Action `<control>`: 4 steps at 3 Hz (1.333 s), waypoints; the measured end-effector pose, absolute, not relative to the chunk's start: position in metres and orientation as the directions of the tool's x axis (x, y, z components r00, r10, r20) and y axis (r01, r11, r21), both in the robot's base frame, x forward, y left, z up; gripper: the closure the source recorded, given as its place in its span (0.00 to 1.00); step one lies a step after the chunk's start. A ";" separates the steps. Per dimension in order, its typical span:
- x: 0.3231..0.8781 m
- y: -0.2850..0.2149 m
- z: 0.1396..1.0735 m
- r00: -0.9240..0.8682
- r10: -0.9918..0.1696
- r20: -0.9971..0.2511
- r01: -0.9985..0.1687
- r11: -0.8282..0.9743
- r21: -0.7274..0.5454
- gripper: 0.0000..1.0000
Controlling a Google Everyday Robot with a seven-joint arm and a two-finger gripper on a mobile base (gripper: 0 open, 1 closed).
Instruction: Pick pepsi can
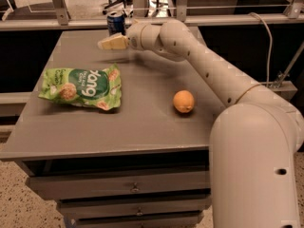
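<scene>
The pepsi can (115,23), dark blue with a silver top, stands upright at the far edge of the grey table (142,113). My gripper (107,43) reaches across the table from the right and hangs just in front of and below the can, with its pale fingertips pointing left. It holds nothing that I can see. The arm's wrist covers the space right of the can.
A green snack bag (83,88) lies flat on the left half of the table. An orange (183,101) sits right of centre. A metal rail and frame run behind the table's far edge. Drawers sit below the tabletop.
</scene>
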State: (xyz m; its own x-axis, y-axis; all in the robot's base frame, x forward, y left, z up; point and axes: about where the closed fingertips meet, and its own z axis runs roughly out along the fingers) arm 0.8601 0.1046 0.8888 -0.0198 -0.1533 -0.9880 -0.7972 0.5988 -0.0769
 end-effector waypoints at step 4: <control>0.864 0.094 0.922 0.032 -0.100 -0.994 -0.845 0.528 -0.080 0.87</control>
